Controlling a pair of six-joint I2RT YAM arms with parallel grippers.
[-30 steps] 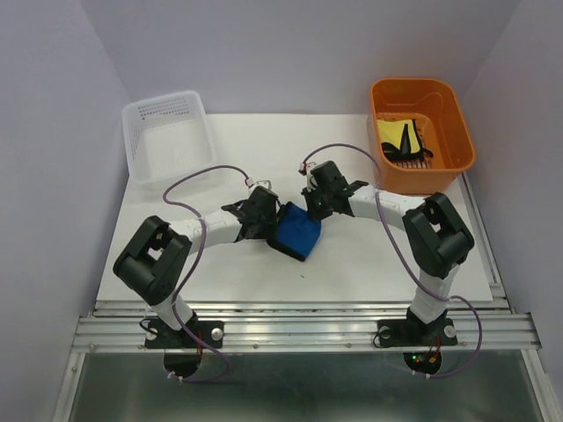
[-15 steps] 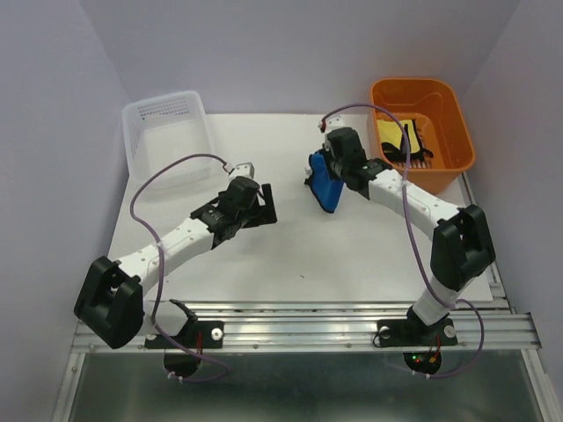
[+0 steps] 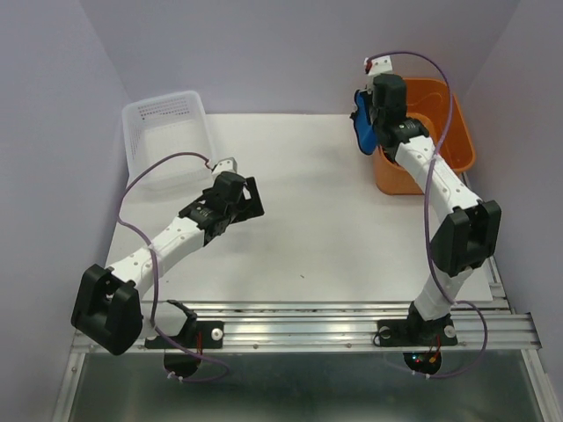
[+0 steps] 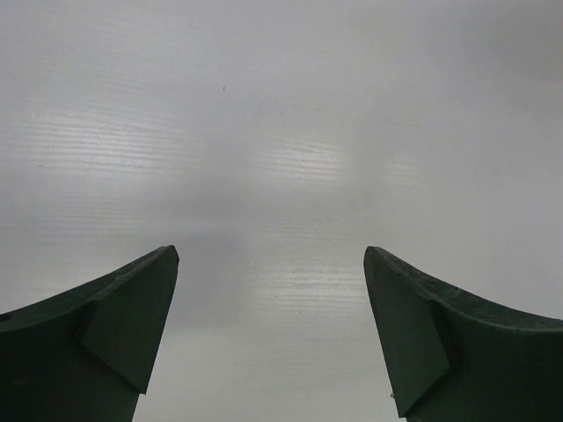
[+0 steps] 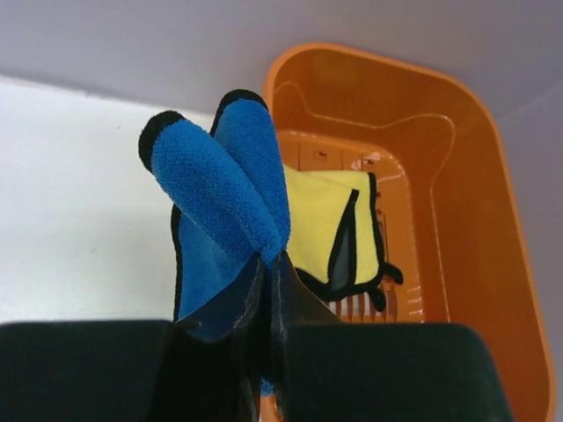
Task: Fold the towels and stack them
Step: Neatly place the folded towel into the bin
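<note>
My right gripper (image 3: pixel 373 116) is shut on the folded blue towel (image 3: pixel 361 123), holding it in the air at the left rim of the orange bin (image 3: pixel 450 141). In the right wrist view the blue towel (image 5: pixel 220 180) bulges up from between the closed fingers of the right gripper (image 5: pixel 274 268). Beyond it a folded yellow towel (image 5: pixel 318 220) with dark edging lies on the floor of the orange bin (image 5: pixel 462 220). My left gripper (image 3: pixel 250 200) stands open low over the bare white table (image 3: pixel 317 229). The left wrist view shows nothing between the fingers of the left gripper (image 4: pixel 271 257).
A white mesh basket (image 3: pixel 167 136) stands at the back left of the table. The grey walls close in behind and on both sides. The right arm stretches along the bin's near left side.
The right arm carried the blue towel from the table's middle up and back to the orange bin. The left gripper opened, let the towel go and drew back to the left.
</note>
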